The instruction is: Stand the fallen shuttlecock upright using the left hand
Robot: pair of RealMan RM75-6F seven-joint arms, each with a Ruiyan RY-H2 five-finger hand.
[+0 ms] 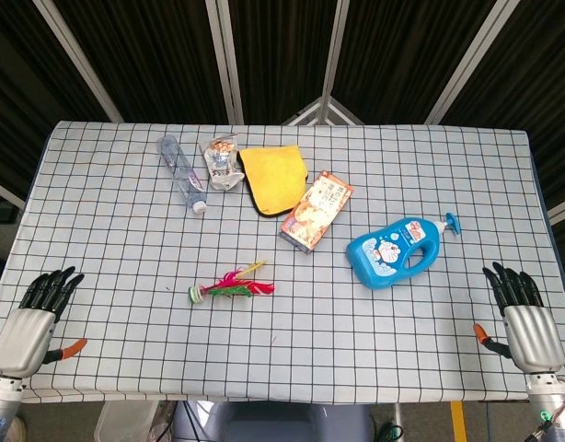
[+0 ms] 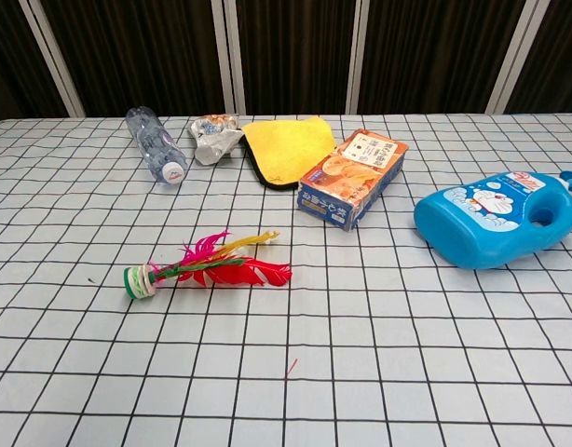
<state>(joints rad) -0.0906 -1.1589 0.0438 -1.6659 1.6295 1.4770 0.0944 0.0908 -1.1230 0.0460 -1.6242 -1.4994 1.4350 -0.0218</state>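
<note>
The shuttlecock (image 1: 229, 286) (image 2: 204, 267) lies on its side near the middle of the checked table, its green and white base to the left and its red, pink and yellow feathers to the right. My left hand (image 1: 32, 318) hovers at the table's front left corner, far from the shuttlecock, fingers stretched out and holding nothing. At the front right corner my right hand (image 1: 519, 316) is spread the same way, empty. The chest view shows neither hand.
Along the back lie a clear water bottle (image 1: 181, 172), a crumpled snack bag (image 1: 222, 162) and a yellow cloth (image 1: 274, 178). An orange carton (image 1: 317, 210) lies right of centre, and a blue detergent bottle (image 1: 394, 252) lies on its side further right.
</note>
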